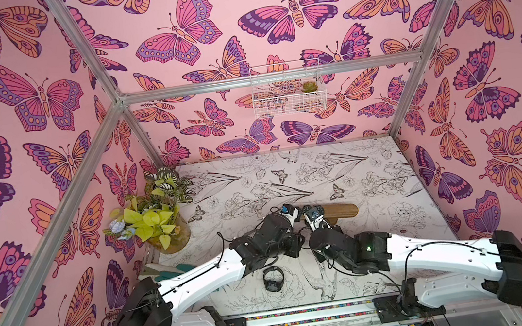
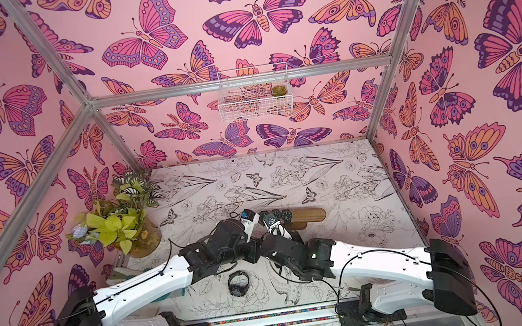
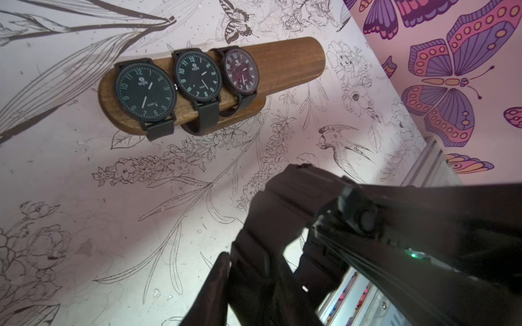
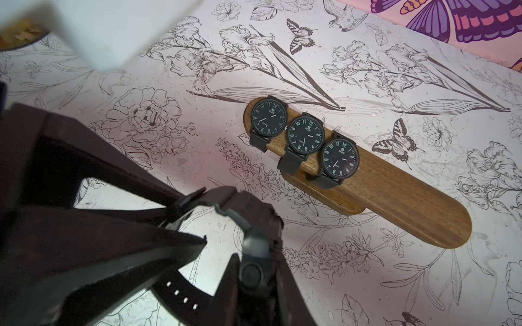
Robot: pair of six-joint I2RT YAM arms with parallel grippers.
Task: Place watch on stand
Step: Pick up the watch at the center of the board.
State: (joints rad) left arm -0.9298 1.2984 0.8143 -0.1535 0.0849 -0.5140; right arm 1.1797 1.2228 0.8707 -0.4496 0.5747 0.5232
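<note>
A black watch point(image 4: 254, 248) hangs above the table, short of the stand's near-left end, held from one side. My right gripper point(image 4: 255, 265) is shut on its case, and the holed strap point(image 4: 180, 296) loops below. My left gripper point(image 3: 248, 254) is closing on the other strap, with the case point(image 3: 358, 217) just beyond it. The stand point(image 4: 395, 203) point(image 3: 288, 62) point(image 1: 341, 209) is a long wooden bar. It carries three dark-faced watches point(image 4: 305, 132) point(image 3: 196, 74) at one end, and its other half is bare. In both top views the held watch is hidden under the wrists.
Another black watch point(image 1: 273, 278) point(image 2: 238, 283) lies on the table between the arms, nearer the front. A potted plant point(image 1: 154, 219) stands at the left edge with a green and white item point(image 1: 171, 270) beside it. A wire basket point(image 1: 288, 91) hangs on the back wall.
</note>
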